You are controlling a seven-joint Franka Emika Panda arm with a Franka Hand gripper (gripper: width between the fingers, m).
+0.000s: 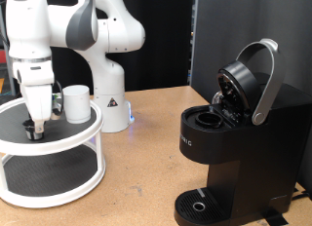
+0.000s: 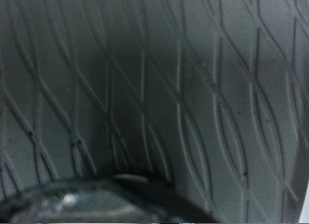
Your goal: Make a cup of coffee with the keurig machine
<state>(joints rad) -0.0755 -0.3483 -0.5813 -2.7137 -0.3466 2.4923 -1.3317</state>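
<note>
End effector (image 1: 36, 129): down on the upper tier of a white round rack (image 1: 58, 177) at the exterior view's left; grip state cannot be told.
Cup (image 1: 76, 102): upright on that tier, just beside the end effector.
Keurig machine (image 1: 229, 158): on the tabletop (image 1: 136, 187), exterior view's right, lid raised.
Wrist view: blurred dark mesh, possibly the tier's surface.

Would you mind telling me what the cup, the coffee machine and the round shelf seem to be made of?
The cup: probably glazed ceramic, plain white and smooth. The coffee machine: apparently matte black plastic, with a silver-grey handle that could be metal or painted plastic. The round shelf: white rim, likely plastic or painted metal, holding dark mesh, seen close in the wrist view.
</note>
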